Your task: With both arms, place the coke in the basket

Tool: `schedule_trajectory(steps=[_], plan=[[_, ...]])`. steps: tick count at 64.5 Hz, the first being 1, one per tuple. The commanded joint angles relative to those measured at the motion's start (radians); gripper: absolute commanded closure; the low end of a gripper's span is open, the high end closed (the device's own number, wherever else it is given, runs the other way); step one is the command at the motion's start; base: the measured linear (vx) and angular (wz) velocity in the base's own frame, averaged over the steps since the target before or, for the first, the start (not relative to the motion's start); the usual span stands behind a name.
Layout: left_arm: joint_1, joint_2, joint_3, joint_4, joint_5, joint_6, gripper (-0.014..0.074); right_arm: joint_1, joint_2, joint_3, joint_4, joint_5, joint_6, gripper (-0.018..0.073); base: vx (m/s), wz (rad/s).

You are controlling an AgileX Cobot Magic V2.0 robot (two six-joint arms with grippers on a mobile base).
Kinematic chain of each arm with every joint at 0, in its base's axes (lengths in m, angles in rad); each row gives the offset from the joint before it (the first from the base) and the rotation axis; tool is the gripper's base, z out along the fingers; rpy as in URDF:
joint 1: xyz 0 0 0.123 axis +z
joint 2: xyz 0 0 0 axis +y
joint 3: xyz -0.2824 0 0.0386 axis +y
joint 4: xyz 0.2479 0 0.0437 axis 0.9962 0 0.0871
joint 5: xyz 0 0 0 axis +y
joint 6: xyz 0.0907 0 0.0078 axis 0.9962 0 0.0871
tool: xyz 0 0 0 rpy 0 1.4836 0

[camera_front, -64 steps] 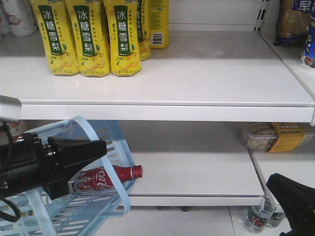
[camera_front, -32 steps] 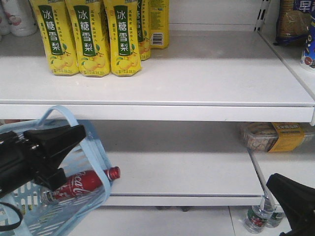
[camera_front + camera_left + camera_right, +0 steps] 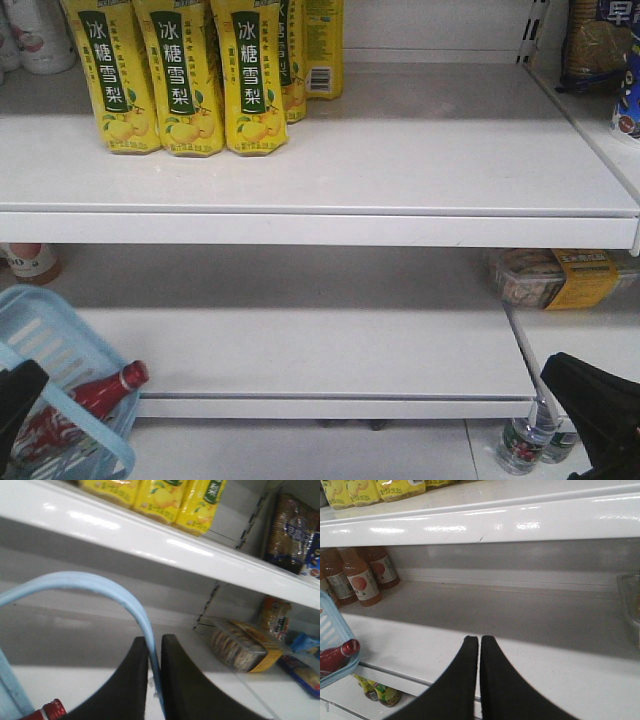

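Moved since a second ago: basket (image 3: 45, 330) and its load, from mid-left down into the lower left corner of the front view, largely out of frame.

Coke (image 3: 85, 400): one, lying tilted inside the basket, red cap up and toward the shelf edge. Placement looks complete; step in hand is carrying the basket off.

Left gripper (image 3: 154, 680): jaws clamped on the pale blue basket handle (image 3: 100, 587), the strap pinched between the two black fingers.

Right gripper (image 3: 479, 680): jaws together, nothing between them, over the bare lower shelf (image 3: 530, 630), well apart from the basket.

Next move, as judged: hold the clamp firm so the handle does not slip, keep the basket level enough that the bottle stays in.

Counts:
- basket, one; coke, one.
- yellow drink packs (image 3: 180, 80) on the upper shelf: three facing front, at least two more behind, possibly others hidden.
- orange juice bottles (image 3: 362, 577), right wrist view: four.
- tray of biscuits (image 3: 550, 277): one.
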Motion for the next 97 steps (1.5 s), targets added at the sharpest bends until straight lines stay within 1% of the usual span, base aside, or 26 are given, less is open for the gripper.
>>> schedule_trajectory(steps=[1, 6, 16, 22, 31, 36, 42, 46, 50, 54, 58, 62, 69, 75, 84, 97], plan=[[0.003, -0.060, 0.010, -0.062, -0.091, 0.096, 0.0603, -0.002, 0.004, -0.026, -0.056, 0.018, -0.008, 0.0564, 0.00, 0.00], [0.003, -0.104, 0.041, -0.061, -0.076, 0.097, 0.0603, -0.002, 0.004, -0.026, -0.056, 0.018, -0.008, 0.0564, 0.00, 0.00], [0.003, -0.155, 0.041, -0.060, 0.071, 0.099, 0.0603, -0.002, 0.004, -0.026, -0.056, 0.018, -0.008, 0.0564, 0.00, 0.00], [0.003, -0.179, 0.041, -0.060, 0.179, 0.099, 0.0603, -0.002, 0.004, -0.026, -0.056, 0.018, -0.008, 0.0564, 0.00, 0.00], [0.004, -0.242, 0.041, -0.060, 0.296, 0.099, 0.0603, -0.002, 0.004, -0.026, -0.056, 0.018, -0.008, 0.0564, 0.00, 0.00], [0.004, -0.300, 0.041, -0.061, 0.335, 0.130, 0.0603, -0.002, 0.004, -0.026, -0.056, 0.018, -0.008, 0.0564, 0.00, 0.00], [0.015, -0.396, 0.041, -0.067, 0.374, 0.206, 0.0603, -0.002, 0.004, -0.026, -0.056, 0.018, -0.008, 0.0564, 0.00, 0.00], [0.033, -0.454, 0.041, -0.100, 0.384, 0.271, 0.0603, -0.002, 0.004, -0.026, -0.056, 0.018, -0.008, 0.0564, 0.00, 0.00], [0.062, -0.509, 0.041, -0.153, 0.389, 0.363, 0.0603, -0.002, 0.004, -0.026, -0.056, 0.018, -0.008, 0.0564, 0.00, 0.00], [0.096, -0.501, 0.043, -0.201, 0.374, 0.452, 0.0603, -0.002, 0.004, -0.026, -0.056, 0.017, -0.008, 0.0564, 0.00, 0.00], [0.134, -0.504, 0.043, -0.243, 0.383, 0.502, 0.0603, -0.002, 0.004, -0.026, -0.056, 0.017, -0.008, 0.0564, 0.00, 0.00], [0.161, -0.504, 0.043, -0.261, 0.381, 0.542, 0.0603, -0.002, 0.004, -0.026, -0.056, 0.017, -0.008, 0.0564, 0.00, 0.00], [0.207, -0.504, 0.043, -0.262, 0.374, 0.560, 0.0603, -0.002, 0.004, -0.026, -0.056, 0.017, -0.008, 0.0564, 0.00, 0.00], [0.223, -0.504, 0.043, -0.257, 0.374, 0.561, 0.0603, -0.002, 0.004, -0.026, -0.056, 0.017, -0.008, 0.0564, 0.00, 0.00], [0.246, -0.504, 0.043, -0.211, 0.374, 0.561, 0.0603, -0.002, 0.004, -0.026, -0.056, 0.017, -0.008, 0.0564, 0.00, 0.00], [0.286, -0.504, 0.043, -0.210, 0.374, 0.560, 0.0603, -0.002, 0.004, -0.026, -0.056, 0.017, -0.008, 0.0564, 0.00, 0.00]])
